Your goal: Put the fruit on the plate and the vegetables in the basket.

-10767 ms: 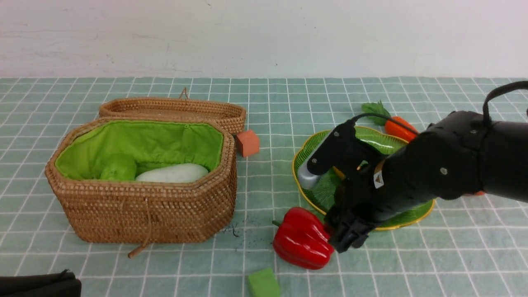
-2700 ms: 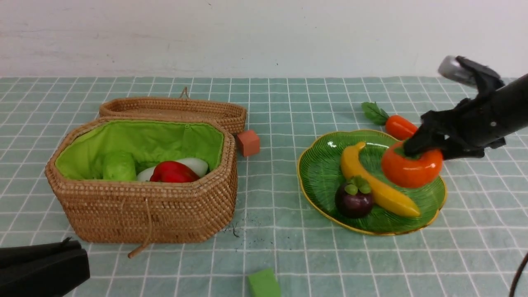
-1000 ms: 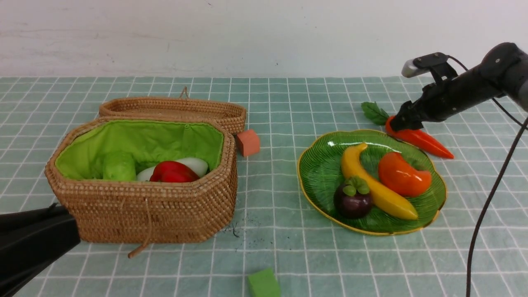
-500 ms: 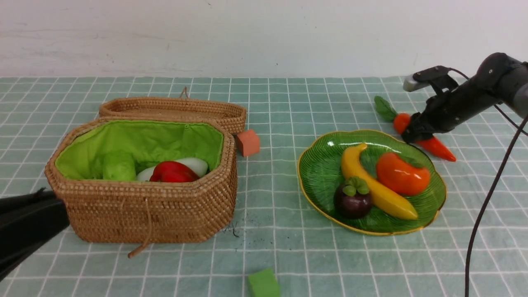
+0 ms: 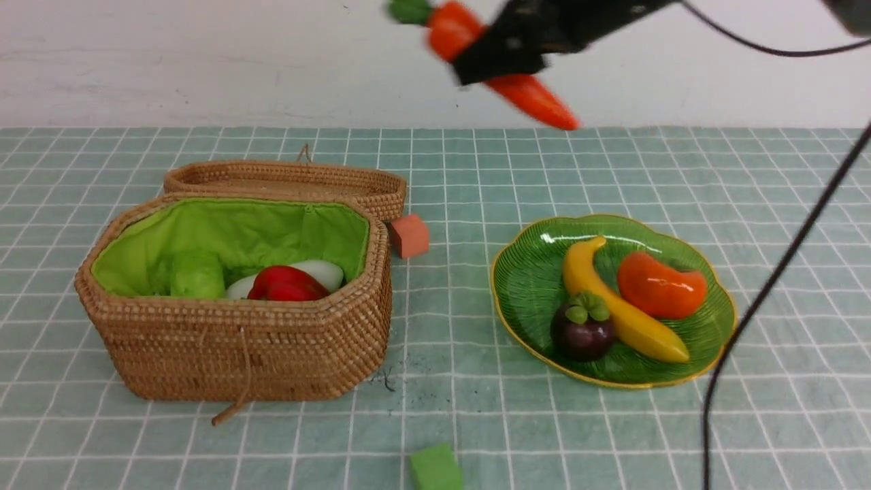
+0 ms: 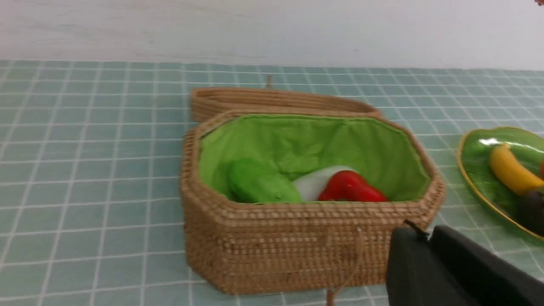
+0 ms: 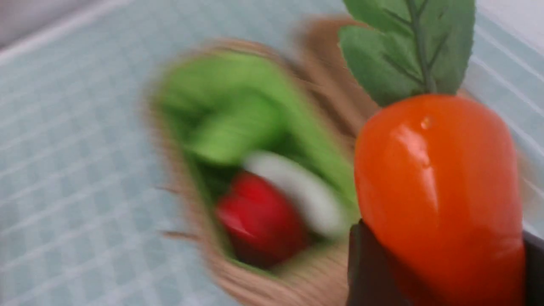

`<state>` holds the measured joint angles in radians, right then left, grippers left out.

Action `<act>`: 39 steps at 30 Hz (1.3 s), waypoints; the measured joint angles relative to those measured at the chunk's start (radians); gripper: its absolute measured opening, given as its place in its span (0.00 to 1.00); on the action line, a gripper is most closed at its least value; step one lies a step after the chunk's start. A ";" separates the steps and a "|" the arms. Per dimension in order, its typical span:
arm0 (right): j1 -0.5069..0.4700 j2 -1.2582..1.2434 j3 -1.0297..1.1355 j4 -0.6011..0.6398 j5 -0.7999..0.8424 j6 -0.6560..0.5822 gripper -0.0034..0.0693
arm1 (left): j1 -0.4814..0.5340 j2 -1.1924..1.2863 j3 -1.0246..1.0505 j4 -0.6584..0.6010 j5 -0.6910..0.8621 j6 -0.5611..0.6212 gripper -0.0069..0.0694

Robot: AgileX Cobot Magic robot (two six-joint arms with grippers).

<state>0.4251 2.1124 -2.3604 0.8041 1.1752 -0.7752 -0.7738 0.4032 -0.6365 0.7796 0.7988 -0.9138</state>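
Observation:
My right gripper point(image 5: 500, 61) is shut on the orange carrot point(image 5: 524, 95) and holds it high in the air, between the basket and the plate; the carrot point(image 7: 437, 199) and its green leaves fill the right wrist view. The wicker basket point(image 5: 238, 354) with green lining holds the green gourd point(image 5: 196, 275), white radish point(image 5: 320, 271) and red bell pepper point(image 5: 286, 284). The green plate point(image 5: 527, 286) holds the banana point(image 5: 626, 313), mangosteen point(image 5: 582, 330) and persimmon point(image 5: 660, 286). My left gripper point(image 6: 425, 238) is shut and empty, near the basket's point(image 6: 297, 250) front; it is out of the front view.
The flat wicker lid point(image 5: 286, 180) lies behind the basket. A small orange cube point(image 5: 408, 235) sits beside the lid. A small green cube point(image 5: 435, 468) lies at the front edge. A black cable point(image 5: 769, 292) hangs past the plate's right side.
My right gripper has lifted the carrot off the table behind the plate and carried it up and left. The left arm has drawn back out of the front view.

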 joint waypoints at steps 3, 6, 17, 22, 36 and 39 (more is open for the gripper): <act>0.136 0.035 0.000 -0.011 -0.108 -0.008 0.52 | 0.000 0.000 0.000 0.014 0.002 -0.015 0.16; 0.242 0.113 0.000 -0.115 -0.268 -0.007 0.52 | 0.000 0.000 0.000 0.014 0.002 -0.018 0.16; 0.346 0.249 0.012 -0.497 -0.429 0.174 0.94 | 0.000 0.000 0.000 0.001 -0.033 -0.022 0.16; 0.351 0.078 0.012 -0.643 -0.142 0.371 0.91 | 0.000 0.000 0.000 -0.029 -0.127 -0.021 0.16; 0.344 -0.585 0.358 -0.781 0.085 0.734 0.03 | 0.000 -0.185 0.116 -0.361 -0.368 0.284 0.07; 0.344 -0.782 0.620 -0.791 0.087 0.827 0.03 | 0.000 -0.307 0.226 -0.383 -0.395 0.301 0.07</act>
<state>0.7691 1.3305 -1.7406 0.0130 1.2619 0.0519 -0.7738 0.0958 -0.4102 0.3964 0.4042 -0.6123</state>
